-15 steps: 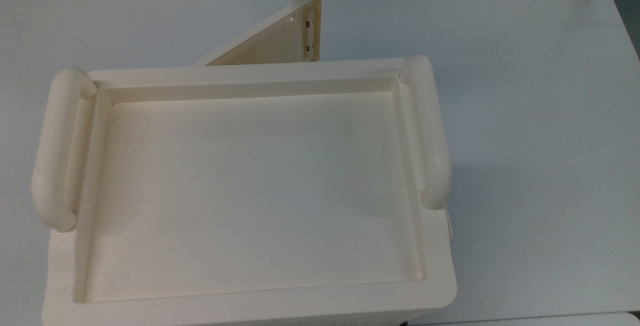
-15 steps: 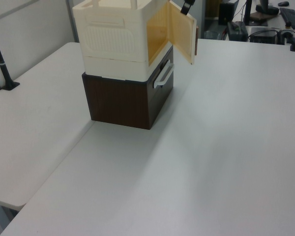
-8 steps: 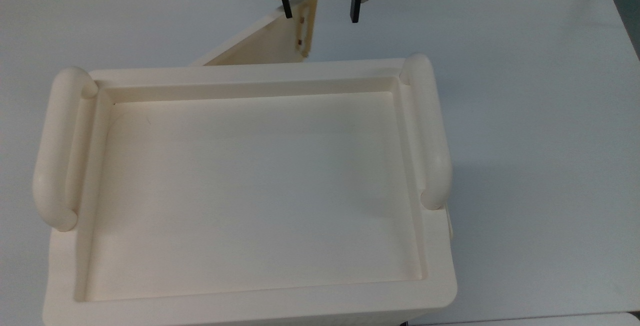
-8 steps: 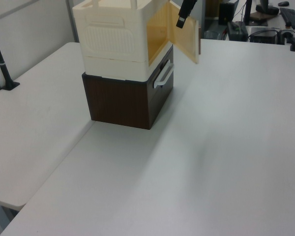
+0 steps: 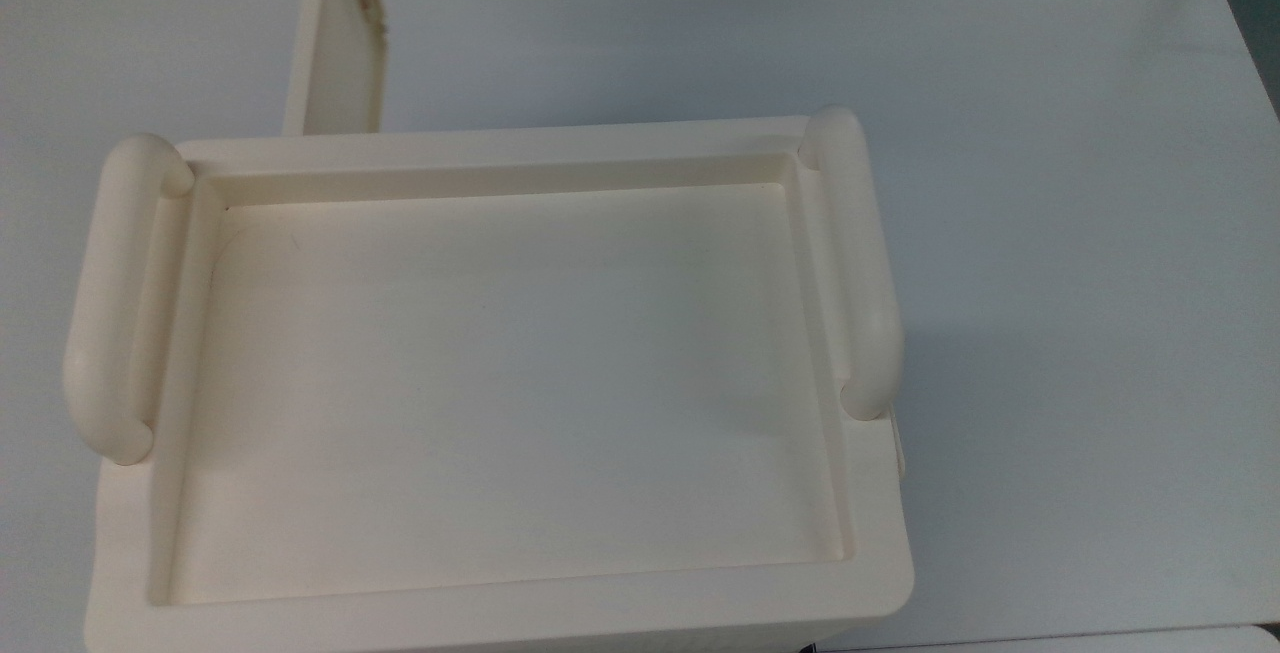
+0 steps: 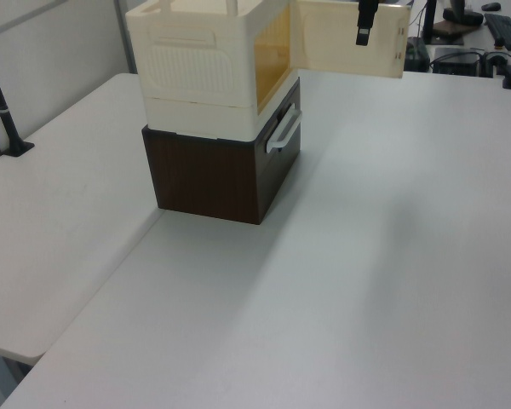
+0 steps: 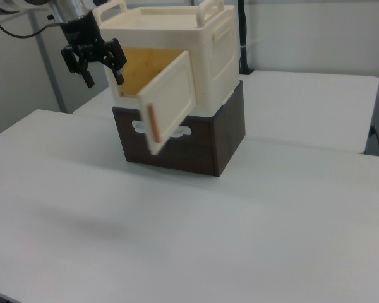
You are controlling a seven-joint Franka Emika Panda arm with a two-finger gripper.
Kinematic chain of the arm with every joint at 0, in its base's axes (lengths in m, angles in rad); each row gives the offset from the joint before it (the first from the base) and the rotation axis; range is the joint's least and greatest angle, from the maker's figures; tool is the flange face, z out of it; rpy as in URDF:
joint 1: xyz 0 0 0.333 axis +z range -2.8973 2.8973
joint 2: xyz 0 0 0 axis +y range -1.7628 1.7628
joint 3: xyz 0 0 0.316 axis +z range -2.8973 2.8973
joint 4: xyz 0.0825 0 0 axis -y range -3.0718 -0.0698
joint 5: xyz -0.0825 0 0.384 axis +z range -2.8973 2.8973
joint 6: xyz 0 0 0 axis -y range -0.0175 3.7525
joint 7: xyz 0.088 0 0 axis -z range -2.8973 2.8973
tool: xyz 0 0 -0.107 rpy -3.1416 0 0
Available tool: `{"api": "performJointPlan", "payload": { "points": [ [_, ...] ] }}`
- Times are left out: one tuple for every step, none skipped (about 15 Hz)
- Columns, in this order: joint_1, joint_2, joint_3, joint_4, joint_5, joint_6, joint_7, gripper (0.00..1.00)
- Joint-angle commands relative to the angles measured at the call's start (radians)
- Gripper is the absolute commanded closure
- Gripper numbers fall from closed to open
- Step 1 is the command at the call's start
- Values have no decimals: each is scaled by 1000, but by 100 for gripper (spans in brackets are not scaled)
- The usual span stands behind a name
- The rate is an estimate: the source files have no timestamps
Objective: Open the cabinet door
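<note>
Cabinet door (image 7: 169,102): thin cream panel, swung well out from the front of the cabinet (image 7: 177,47), hinged at the opening's right edge in the right view; a brown strip ran along its free edge. In the top view the door (image 5: 335,43) stood nearly square to the cabinet (image 5: 500,373) front, near the top view's left.

Cabinet: cream box with recessed tray top and a tubular handle (image 5: 860,263) on each short side; amber interior exposed. It sat on a dark brown base unit (image 7: 202,142) with a white pull handle (image 6: 283,129).

Gripper (image 7: 101,66): black, fingers spread wide, holding nothing; it hung in front of the opening, beside the door and apparently clear of it, though contact could not be ruled out.

Table (image 7: 240,240): white, carried the stack.
</note>
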Motion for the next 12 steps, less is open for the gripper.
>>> {"api": "performJointPlan", "payload": {
  "points": [
    [10,-10,0,-37,5,-22,-14,1],
    [10,-10,0,-61,10,-22,-13,0],
    [11,-13,0,-80,11,-20,-13,0],
    [11,-13,0,-95,13,-19,-10,0],
    [10,-13,0,-104,14,-19,4,0],
    [10,-15,2,-118,14,-19,35,0],
    [8,-18,0,-133,16,-17,58,0],
    [5,-32,-6,-156,23,-14,64,0],
    [7,-44,-18,-178,43,-11,64,0],
    [7,-62,-34,-207,87,-8,66,0],
    [5,-67,-35,-218,100,-8,69,0],
    [5,-72,-35,-222,100,-9,72,0]
  ]
}}
